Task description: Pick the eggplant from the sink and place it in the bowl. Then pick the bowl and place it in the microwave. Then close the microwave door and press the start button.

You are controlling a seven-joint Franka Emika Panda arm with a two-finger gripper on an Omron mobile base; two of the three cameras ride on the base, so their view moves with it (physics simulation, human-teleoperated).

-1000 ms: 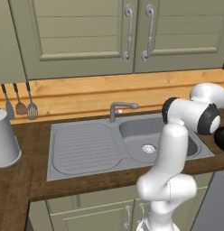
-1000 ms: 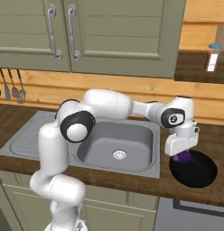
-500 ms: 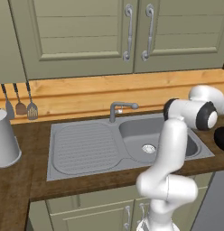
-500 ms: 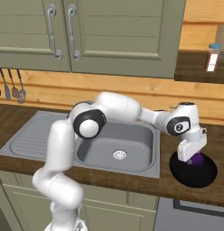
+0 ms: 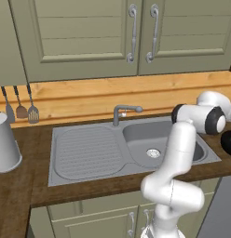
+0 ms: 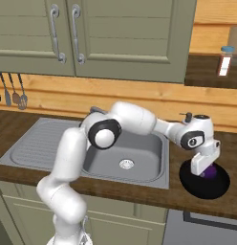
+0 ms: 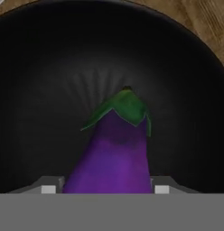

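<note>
My gripper (image 6: 205, 168) is shut on the eggplant (image 6: 210, 171), a small purple vegetable with a green stem end. It hangs low inside the wide black bowl (image 6: 206, 185), which sits on the wooden counter to the right of the sink (image 6: 139, 150). In the hand view the eggplant (image 7: 114, 153) points stem-first at the floor of the bowl (image 7: 46, 90), and the gripper (image 7: 105, 189) has a fingertip (image 7: 48, 189) pressed against each of its flanks. From the left base view the bowl (image 5: 229, 142) shows at the right edge, beside the sink (image 5: 136, 139).
A curved faucet (image 5: 123, 111) stands behind the basin. Utensils (image 5: 19, 109) hang on the wall at left above a grey canister (image 5: 3, 144). Cabinet doors (image 5: 131, 32) hang overhead. A small bottle (image 6: 225, 60) stands on a shelf at upper right.
The gripper has shifted the eggplant slightly over the bowl and lowered it further inside. The jaws have stayed the same width.
</note>
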